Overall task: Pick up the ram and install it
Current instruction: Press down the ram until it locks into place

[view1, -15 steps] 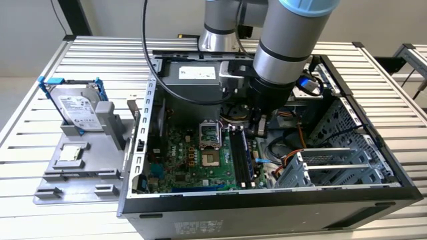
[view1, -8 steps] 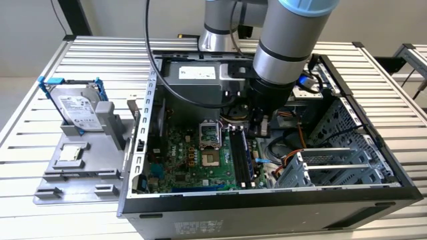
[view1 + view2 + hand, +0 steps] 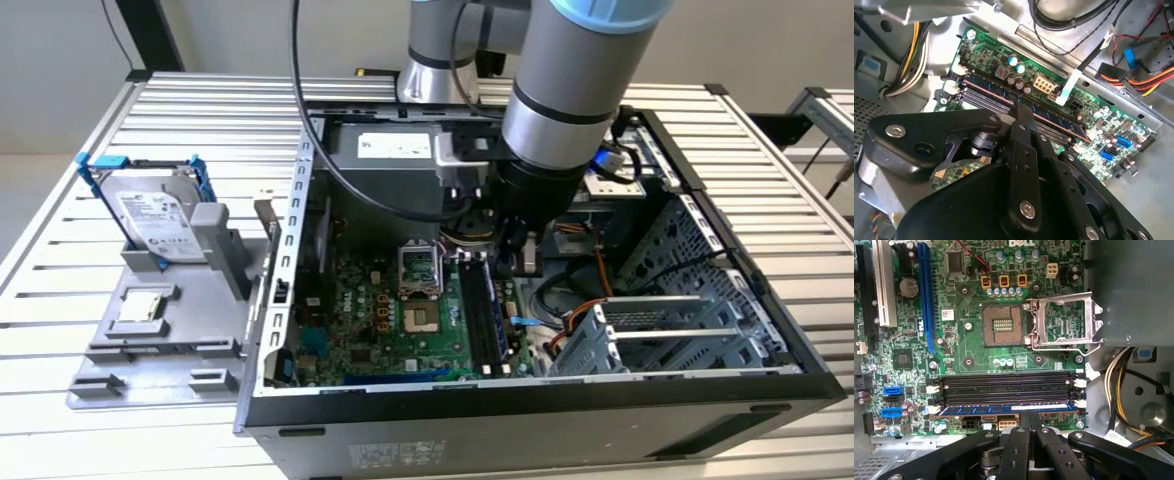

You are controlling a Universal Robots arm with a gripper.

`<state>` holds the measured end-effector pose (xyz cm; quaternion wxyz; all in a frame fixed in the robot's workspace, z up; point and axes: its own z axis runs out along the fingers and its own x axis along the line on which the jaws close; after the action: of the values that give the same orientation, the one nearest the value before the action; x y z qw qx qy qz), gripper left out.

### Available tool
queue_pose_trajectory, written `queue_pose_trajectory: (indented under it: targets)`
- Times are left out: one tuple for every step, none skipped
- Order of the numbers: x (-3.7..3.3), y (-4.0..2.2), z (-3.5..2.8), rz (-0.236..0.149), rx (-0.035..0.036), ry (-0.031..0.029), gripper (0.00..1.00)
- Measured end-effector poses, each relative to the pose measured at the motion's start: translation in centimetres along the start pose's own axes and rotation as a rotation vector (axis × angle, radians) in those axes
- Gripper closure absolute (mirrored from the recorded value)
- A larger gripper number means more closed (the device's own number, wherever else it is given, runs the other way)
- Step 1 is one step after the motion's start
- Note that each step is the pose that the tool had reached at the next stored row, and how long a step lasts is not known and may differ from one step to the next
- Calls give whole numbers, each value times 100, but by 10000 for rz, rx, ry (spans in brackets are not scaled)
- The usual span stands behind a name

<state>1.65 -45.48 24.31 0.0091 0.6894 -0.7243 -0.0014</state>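
The fingers (image 3: 1029, 421) are pressed together just above the ram (image 3: 1004, 409), which sits seated in the outermost black slot of the motherboard (image 3: 974, 340) inside the open computer case (image 3: 747, 300). A hard drive (image 3: 158, 225) stands on the surface (image 3: 54, 260) outside.

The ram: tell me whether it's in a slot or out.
In. The ram stands on edge in the outermost black slot, parallel to the empty slots, with the pincer right above it. Whether it's fully latched: cannot tell.
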Motion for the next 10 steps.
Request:
queue_pose_trajectory:
  targets:
    - [1, 4, 0, -43, 3, 0, 100]
    - [1, 4, 0, -46, 4, 0, 100]
    - [1, 4, 0, -47, 4, 0, 100]
    - [2, 4, 0, -48, 4, 0, 100]
    - [9, 3, 0, -47, 4, 1, 100]
    - [21, 0, 0, -47, 4, 1, 100]
    - [37, -9, 0, -46, 0, 1, 100]
    - [58, -20, 1, -46, -9, 1, 100]
    - [84, -29, 1, -46, -15, 1, 100]
    - [112, -32, 1, -47, -16, 2, 100]
